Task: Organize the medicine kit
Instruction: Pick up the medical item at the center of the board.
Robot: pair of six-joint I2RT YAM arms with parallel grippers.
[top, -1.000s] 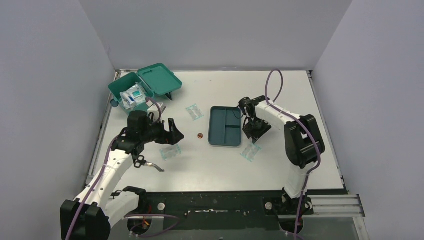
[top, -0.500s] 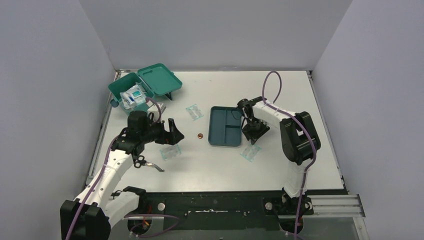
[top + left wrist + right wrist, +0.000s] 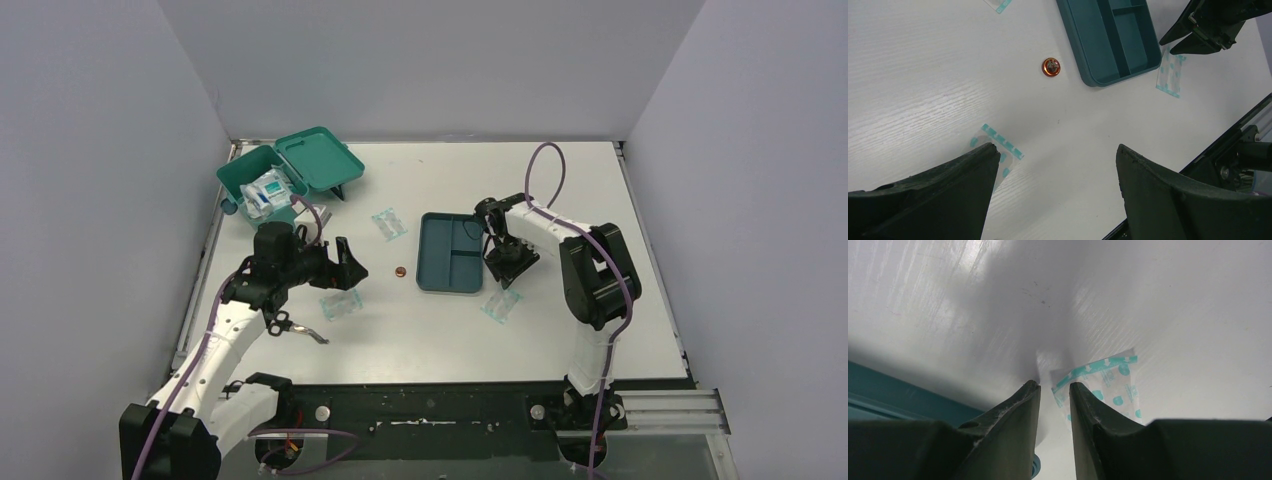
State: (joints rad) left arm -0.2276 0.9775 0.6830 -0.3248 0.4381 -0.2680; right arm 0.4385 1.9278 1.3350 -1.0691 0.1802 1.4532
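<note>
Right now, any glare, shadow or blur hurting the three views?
Top external: even light, soft shadows, sharp. Left wrist: crisp on the small orange round disc; left gripper dark, featureless. Right wrist: right gripper casts a broad grey shadow on the glossy white tabletop, streaky glare upper left; clear teal-printed sachet readable.

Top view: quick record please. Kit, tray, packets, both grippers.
kit: far left, lid open, packs inside
tray: centre, nothing seen inside
packets: three loose; one left of tray, one by left gripper, one off tray's near right corner
orange disc: just left of tray
left gripper: wide open, holds nothing
right gripper: narrow gap, tips down at a packet's corner beside tray
</note>
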